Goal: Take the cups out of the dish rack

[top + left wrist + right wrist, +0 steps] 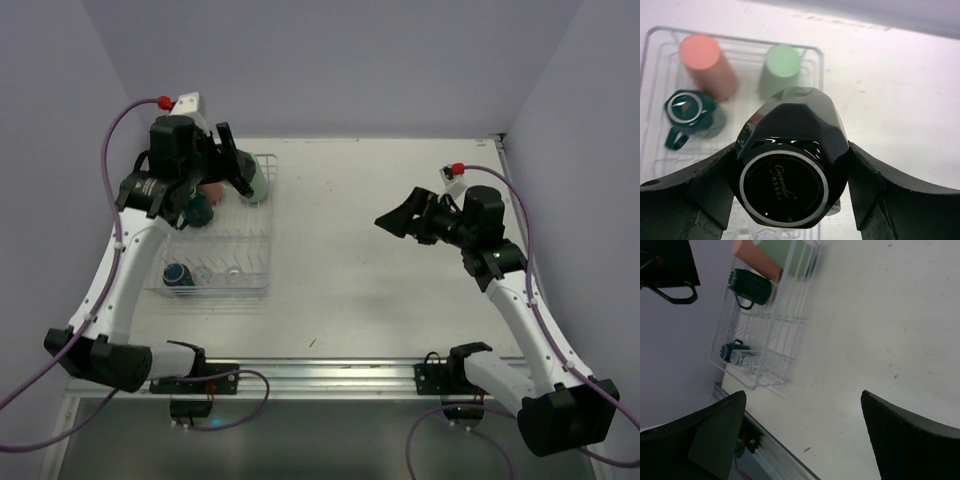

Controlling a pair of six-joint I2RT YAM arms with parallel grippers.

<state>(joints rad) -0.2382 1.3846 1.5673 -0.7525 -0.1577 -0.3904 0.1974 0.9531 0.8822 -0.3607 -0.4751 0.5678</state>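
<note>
The worktop (pixel 400 300) has no cup standing on it outside the rack, so no unloading is complete at this point. The dish rack (pixel 252 243) sits along the left edge, running from near the far-left corner toward the near edge, with the left wall close beside it. The left gripper (pixel 792 155) hovers over the far end of the rack. Its fingers are parted to mug width and clamp the black mug (pixel 790 125), which is held base-up and appears to be raised above the rack wires. Judged status: first item in transit, placement not yet done. The right gripper (pixel 396 216) hangs over the right half of the worktop, well apart from the rack, with its jaws spread wide and nothing between them. Items to unload at the far end of the rack are the salmon-pink cup (pixel 702 55), the mint-green cup (pixel 782 62) just beside it, and the dark teal mug (pixel 687 110) near the pink one. At the near end are a blue-teal cup (pixel 178 275) and clear glass (pixel 743 359); whether there is one glass or two cannot be told. Open room lies to the right of the rack, where bare surface extends across the centre to the right edge and forward to the near-edge rail (pixel 330 375). Clearance is tight on the rack's left side against the wall, so a set-down right of the rack is the likely path.
</note>
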